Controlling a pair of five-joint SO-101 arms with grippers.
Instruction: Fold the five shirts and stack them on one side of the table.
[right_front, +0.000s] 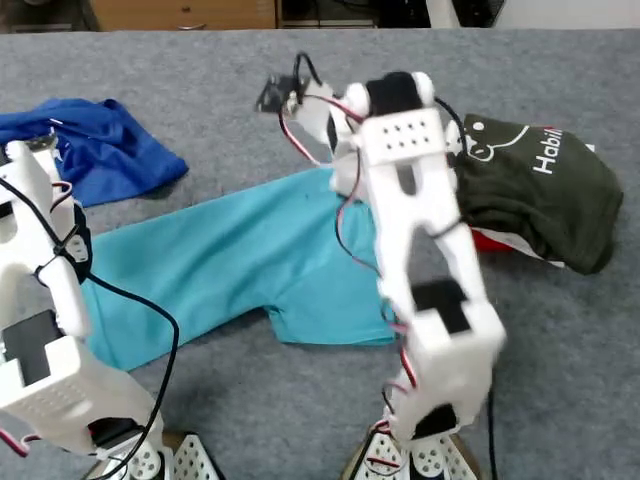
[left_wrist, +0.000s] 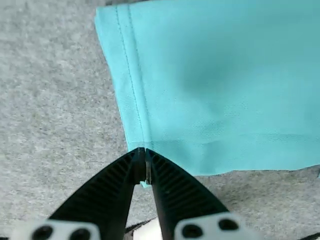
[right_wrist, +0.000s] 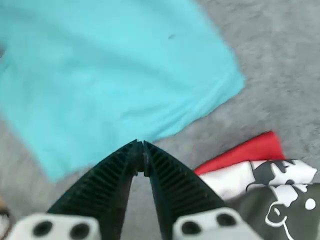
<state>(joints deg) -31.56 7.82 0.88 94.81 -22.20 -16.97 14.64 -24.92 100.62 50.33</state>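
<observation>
Your right arm (right_front: 420, 235) hides part of the teal shirt (right_front: 230, 260). The red shirt (right_front: 492, 241) lies mostly under the dark green shirt (right_front: 540, 190), and the blue shirt (right_front: 100, 150) runs off the high view's edge.

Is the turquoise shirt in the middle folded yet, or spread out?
Partly folded, as far as shows: the turquoise shirt lies folded in half lengthwise on the table, with one sleeve sticking out.

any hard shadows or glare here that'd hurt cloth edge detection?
High view: even light, no glare on the teal shirt or the grey table; the right arm hides part of the shirt's edge. Left wrist view: one soft darker patch on the shirt, and the hem contrasts well with the table. Right wrist view: no glare, only soft shading on the shirt.
</observation>
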